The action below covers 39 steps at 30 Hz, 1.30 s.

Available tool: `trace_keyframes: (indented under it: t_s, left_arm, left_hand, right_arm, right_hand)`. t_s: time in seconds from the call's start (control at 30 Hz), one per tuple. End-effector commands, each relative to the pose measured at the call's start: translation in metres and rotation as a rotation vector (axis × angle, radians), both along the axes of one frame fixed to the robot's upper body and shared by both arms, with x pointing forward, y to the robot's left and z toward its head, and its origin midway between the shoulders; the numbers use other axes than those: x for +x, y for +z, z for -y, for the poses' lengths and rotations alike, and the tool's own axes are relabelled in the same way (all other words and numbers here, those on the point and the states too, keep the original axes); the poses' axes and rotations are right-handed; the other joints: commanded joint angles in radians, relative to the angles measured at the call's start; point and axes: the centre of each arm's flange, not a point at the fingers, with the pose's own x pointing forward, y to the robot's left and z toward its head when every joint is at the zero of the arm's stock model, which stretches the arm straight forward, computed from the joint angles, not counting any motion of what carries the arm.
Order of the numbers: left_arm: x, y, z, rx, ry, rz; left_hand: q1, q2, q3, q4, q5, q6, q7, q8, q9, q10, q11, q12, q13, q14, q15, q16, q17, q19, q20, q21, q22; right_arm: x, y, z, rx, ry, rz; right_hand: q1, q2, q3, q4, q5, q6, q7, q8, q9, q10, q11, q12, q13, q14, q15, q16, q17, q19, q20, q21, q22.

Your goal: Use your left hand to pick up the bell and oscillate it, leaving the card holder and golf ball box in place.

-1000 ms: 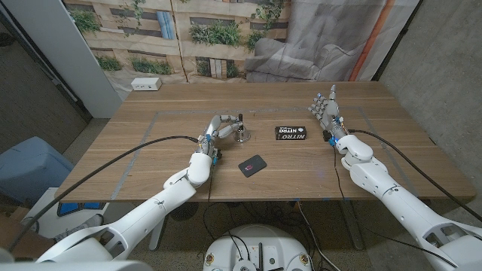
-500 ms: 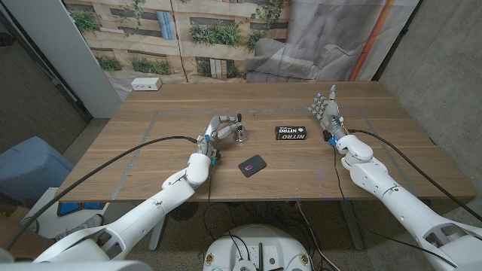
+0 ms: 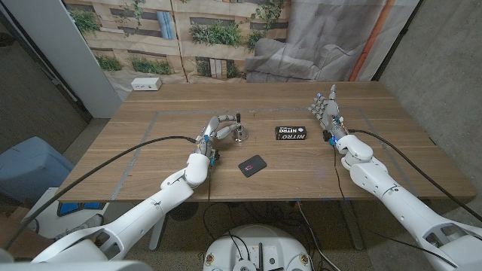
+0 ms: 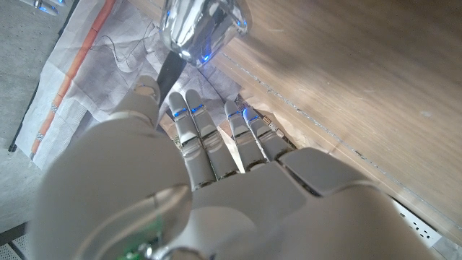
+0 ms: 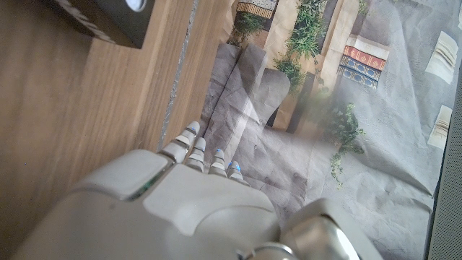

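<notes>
Bench (image 3: 151, 162): wooden, seen from the head view with both arms reaching in from the near corners.

Bell (image 3: 240, 133): small, silvery, with a dark upright handle; it was located left of the bench's middle, just beside the left hand's fingertips. In the left wrist view the bell (image 4: 203, 25) was seen as a shiny flared body beyond the fingers (image 4: 189, 123). Whether it stood on the bench or was lifted slightly could not be told.

Left hand (image 3: 219, 129): fingers were curled around the bell's handle, though whether they were closed on it could not be told, the contact itself being too small to be made out clearly.

Golf ball box (image 3: 291, 133): black, flat, with white lettering; it was laid right of the bell and apart from it. A corner of the golf ball box (image 5: 108, 18) was also recorded in the right wrist view.

Card holder (image 3: 252, 165): dark, with a reddish mark; it was laid nearer the bench's front edge, between the two arms.

Right hand (image 3: 325, 111): it was held upright over the right side of the bench, fingers spread apart, nothing held, well clear of the box.

White outlet box (image 3: 146, 84): placed at the far left corner.
</notes>
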Motion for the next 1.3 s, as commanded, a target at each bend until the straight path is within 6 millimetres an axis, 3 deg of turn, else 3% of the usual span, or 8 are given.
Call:
trace_keyframes:
  t_s: [0.03,0.33,0.7,0.9,1.1,1.17,1.3]
  left_arm:
    - [-0.002,0.001,0.000,0.017,-0.020,-0.013]
    - [-0.005,0.002,-0.011,0.036,-0.023,-0.035]
    - [-0.003,0.010,-0.026,0.043,-0.051,-0.054]
    - [-0.001,0.016,-0.029,0.051,-0.093,-0.075]
    - [0.000,0.020,-0.033,0.065,-0.148,-0.106]
    - [0.000,0.021,-0.035,0.066,-0.168,-0.115]
    - [0.001,0.023,-0.040,0.059,-0.196,-0.133]
  left_hand:
    - [-0.007,-0.019,-0.011,0.003,0.003,-0.041,0.008,-0.002,-0.001,-0.043,0.008,-0.003,0.002,-0.030,-0.082,-0.002,0.003,-0.022,0.009,-0.007,0.001]
    - [-0.021,-0.037,-0.025,0.004,0.003,-0.119,0.010,-0.002,-0.005,-0.134,0.010,-0.005,0.000,-0.080,-0.068,-0.002,0.004,-0.056,0.016,-0.010,-0.001]
    - [-0.064,-0.059,-0.052,0.013,0.003,-0.290,0.016,-0.007,-0.013,-0.333,0.052,-0.008,-0.006,-0.193,-0.017,-0.004,0.006,-0.162,0.034,-0.016,-0.002]
    - [-0.093,-0.070,-0.066,0.019,0.002,-0.327,0.025,-0.001,-0.012,-0.387,0.062,-0.006,-0.008,-0.223,-0.009,-0.003,0.007,-0.197,0.036,-0.017,-0.002]
    - [-0.141,-0.075,-0.082,0.027,0.001,-0.428,0.049,-0.006,-0.013,-0.478,0.090,-0.007,-0.008,-0.302,0.014,-0.005,0.007,-0.256,0.037,-0.017,-0.003]
    - [-0.159,-0.076,-0.087,0.030,0.001,-0.456,0.050,-0.005,-0.013,-0.505,0.118,-0.004,-0.008,-0.334,0.027,-0.006,0.007,-0.282,0.029,-0.020,-0.003]
    - [-0.182,-0.076,-0.093,0.033,0.000,-0.489,0.060,-0.005,-0.014,-0.546,0.131,-0.006,-0.009,-0.377,0.033,-0.008,0.007,-0.317,0.020,-0.022,-0.005]
  right_arm:
    - [0.000,0.000,0.000,0.000,-0.001,-0.001]
    - [0.000,0.000,0.000,0.000,-0.001,-0.001]
    - [0.000,0.000,0.000,0.000,-0.001,-0.001]
    - [0.000,-0.001,0.000,0.000,-0.001,-0.001]
    - [0.000,-0.001,0.000,0.000,-0.001,-0.001]
    - [0.000,-0.001,0.000,0.000,-0.001,-0.001]
    - [0.000,0.000,0.000,0.000,-0.001,-0.001]
  right_hand:
    - [0.003,0.097,-0.006,-0.001,0.007,-0.008,0.000,0.006,0.003,-0.006,0.000,0.004,0.003,-0.004,-0.001,0.003,0.004,0.007,-0.001,0.005,0.003]
    - [0.003,0.097,-0.006,-0.001,0.007,-0.008,0.000,0.006,0.003,-0.005,0.000,0.005,0.003,-0.004,-0.001,0.003,0.004,0.007,-0.001,0.005,0.003]
    - [0.003,0.097,-0.006,-0.001,0.007,-0.008,-0.001,0.006,0.003,-0.005,0.000,0.004,0.003,-0.004,-0.001,0.003,0.004,0.006,-0.001,0.005,0.003]
    - [0.003,0.097,-0.006,-0.001,0.007,-0.008,-0.001,0.006,0.003,-0.005,0.001,0.005,0.003,-0.004,-0.001,0.003,0.004,0.007,-0.001,0.005,0.003]
    - [0.003,0.097,-0.006,-0.001,0.007,-0.008,0.000,0.006,0.003,-0.005,0.001,0.005,0.003,-0.004,-0.001,0.003,0.004,0.007,-0.001,0.005,0.003]
    - [0.003,0.097,-0.006,-0.001,0.007,-0.008,0.000,0.006,0.003,-0.004,0.001,0.005,0.003,-0.004,-0.001,0.003,0.004,0.007,-0.001,0.005,0.003]
    - [0.003,0.097,-0.006,-0.001,0.007,-0.008,0.000,0.006,0.003,-0.004,0.002,0.005,0.003,-0.004,0.000,0.003,0.004,0.007,-0.001,0.005,0.003]
